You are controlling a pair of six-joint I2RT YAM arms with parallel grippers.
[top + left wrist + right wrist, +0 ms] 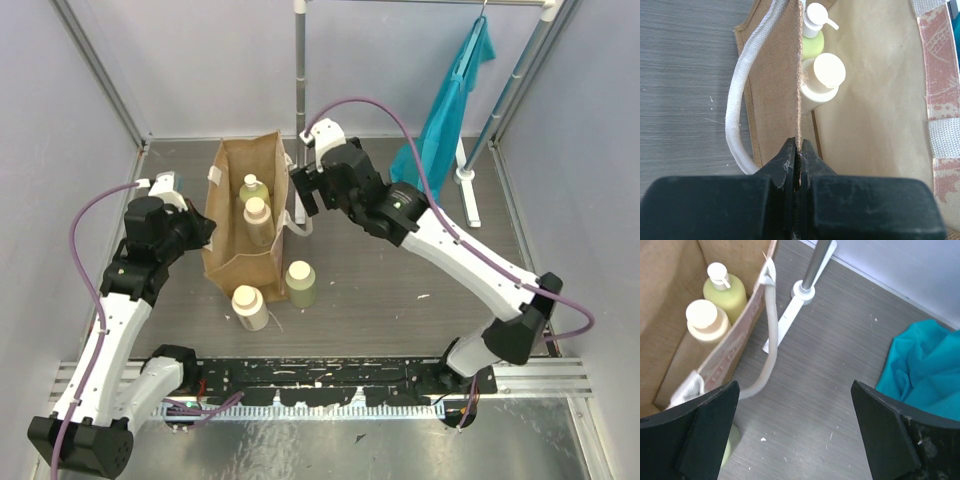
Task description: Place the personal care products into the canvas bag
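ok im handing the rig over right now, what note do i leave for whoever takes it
The left gripper has its fingers shut on the left rim of the canvas bag. The right gripper is open and empty, beside the bag's right rim.
Done: one yellow-green bottle and one cream bottle are inside the bag.
Left: a second cream bottle and a second yellow-green bottle stand on the table by the bag's near end.

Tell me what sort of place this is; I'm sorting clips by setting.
Likely a robot lab test cell: plain panel walls, a metal frame post, and a left arm and right arm bolted to a rail.
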